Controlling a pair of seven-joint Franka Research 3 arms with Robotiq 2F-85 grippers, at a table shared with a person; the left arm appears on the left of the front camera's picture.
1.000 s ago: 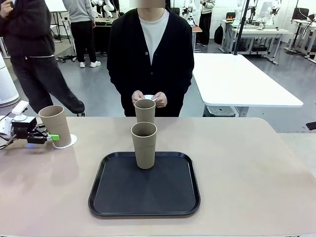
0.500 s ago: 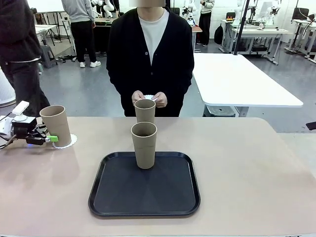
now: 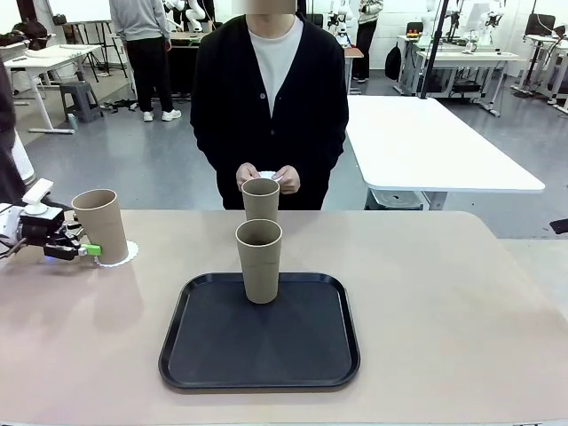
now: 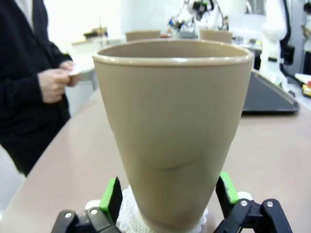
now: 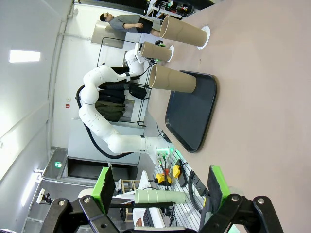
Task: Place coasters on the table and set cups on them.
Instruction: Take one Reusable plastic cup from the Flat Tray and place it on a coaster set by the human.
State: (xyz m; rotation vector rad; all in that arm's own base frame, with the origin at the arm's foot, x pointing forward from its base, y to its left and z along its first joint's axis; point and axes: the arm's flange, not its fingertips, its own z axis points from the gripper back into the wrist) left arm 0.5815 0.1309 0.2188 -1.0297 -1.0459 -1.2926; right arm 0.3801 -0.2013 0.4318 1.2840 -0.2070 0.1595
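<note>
Beige-tan rounded surface [image 3: 444, 293] runs out of frame at left, right and near edge. A white rectangular table [image 3: 426, 142] stands behind it. A person in a dark cardigan [image 3: 271, 98] stands at the far side, cut off below the waist by the surface. Black rounded-square tray [image 3: 266, 346], count 1, sits mid-surface. Tall tapered tan cups without handles, count 3, all upright: one on the tray's far half [image 3: 258, 262]; one directly behind it beyond the tray [image 3: 260, 197], lower half hidden by the tray cup; one at the far left [image 3: 99, 224]. Left fingers [image 3: 92, 249] are spread wide, one on each side of the left cup's lower part. In the left wrist view a sliver of gap shows at one green pad [image 4: 111, 199]; contact at the other pad cannot be told. Right fingers [image 5: 104, 183] are held wide apart with nothing between them, well back from the surface. White scalloped paper coasters, count 2 made out: one under the left cup [image 3: 127, 255], mostly covered; one under the far cup [image 5: 207, 32], seen from the right wrist. The person's hands [image 3: 266, 177] hold something small and white, too small to identify.
</note>
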